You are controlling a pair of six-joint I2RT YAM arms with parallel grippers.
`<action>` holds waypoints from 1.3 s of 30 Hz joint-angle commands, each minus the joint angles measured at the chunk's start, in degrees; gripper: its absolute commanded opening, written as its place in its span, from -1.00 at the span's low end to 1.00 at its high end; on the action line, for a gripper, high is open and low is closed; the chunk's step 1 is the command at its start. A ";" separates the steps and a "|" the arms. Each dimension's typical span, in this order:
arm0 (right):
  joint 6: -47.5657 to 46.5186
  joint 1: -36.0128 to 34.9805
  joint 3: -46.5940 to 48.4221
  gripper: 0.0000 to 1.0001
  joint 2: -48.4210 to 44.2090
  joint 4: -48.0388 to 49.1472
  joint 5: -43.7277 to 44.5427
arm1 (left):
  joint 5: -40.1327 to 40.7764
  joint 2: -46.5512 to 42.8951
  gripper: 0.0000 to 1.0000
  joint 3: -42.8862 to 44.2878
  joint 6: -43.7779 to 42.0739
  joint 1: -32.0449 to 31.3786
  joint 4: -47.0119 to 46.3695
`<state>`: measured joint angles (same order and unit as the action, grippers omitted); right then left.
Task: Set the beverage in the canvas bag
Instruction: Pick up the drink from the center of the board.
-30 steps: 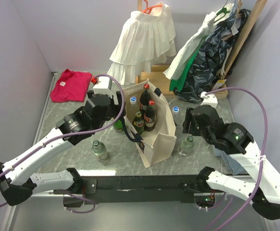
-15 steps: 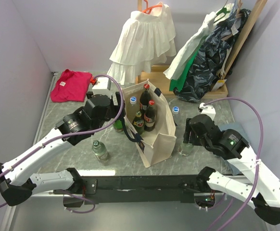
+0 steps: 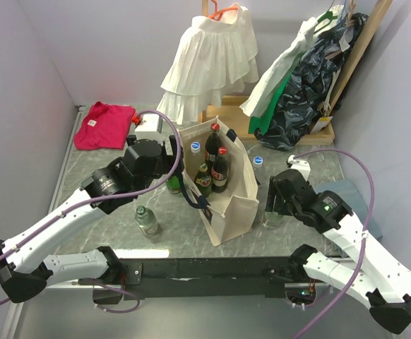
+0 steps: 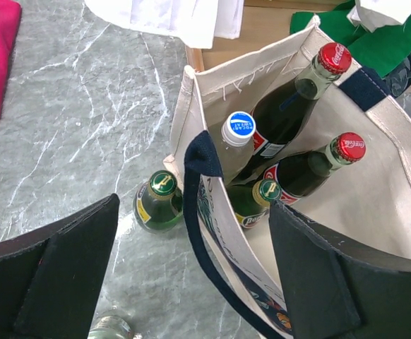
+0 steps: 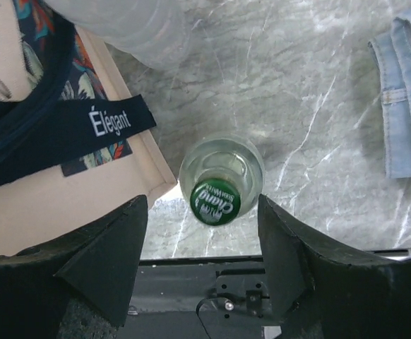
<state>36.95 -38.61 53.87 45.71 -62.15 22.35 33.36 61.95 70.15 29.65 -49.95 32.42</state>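
Directly over the green-capped bottle (image 5: 218, 185), downturned right tool (image 5: 200, 212), wide apart, beside canvas bag (image 5: 50, 208).

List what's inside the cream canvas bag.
Inside the cream canvas bag: two dark red-capped glass bottles, one clear blue-capped bottle, one small green bottle. Their bases and the bag's floor are hidden.

From above, the right gripper (image 3: 272, 205) hides most of the green-capped bottle (image 5: 219, 176) beside the canvas bag (image 3: 235, 210).

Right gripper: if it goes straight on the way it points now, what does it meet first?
The green cap of the clear bottle standing beside the bag. The right gripper is open, and the cap lines up between its jaws. How far off is unclear.
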 commanded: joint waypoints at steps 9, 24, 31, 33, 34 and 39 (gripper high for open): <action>-4.17 8.02 -3.50 0.32 -0.19 7.04 -7.23 | 1.26 -0.69 0.85 -0.45 -0.38 -0.14 -0.96; -4.08 8.90 -2.45 0.22 3.15 4.50 -8.11 | 1.53 -0.08 0.88 -0.45 -0.56 -0.14 -2.19; -3.38 9.08 -2.63 0.21 3.50 3.97 -8.11 | 1.88 0.36 0.89 -0.01 -1.17 -0.14 -2.28; -3.37 9.17 -2.45 0.20 3.59 3.70 -8.11 | 1.79 0.45 0.89 0.07 -1.26 -0.14 -2.45; -3.29 9.25 -2.36 0.19 3.77 3.53 -8.20 | 1.79 0.45 0.89 -0.01 -1.26 -0.14 -2.37; -3.02 9.25 -2.36 -0.19 3.77 3.44 -8.29 | 1.79 0.45 0.89 -0.10 -1.35 -0.14 -2.45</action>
<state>33.17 -29.69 50.15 49.47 -58.65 14.33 34.30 62.54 69.63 29.17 -49.95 32.03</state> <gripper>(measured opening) 0.470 0.945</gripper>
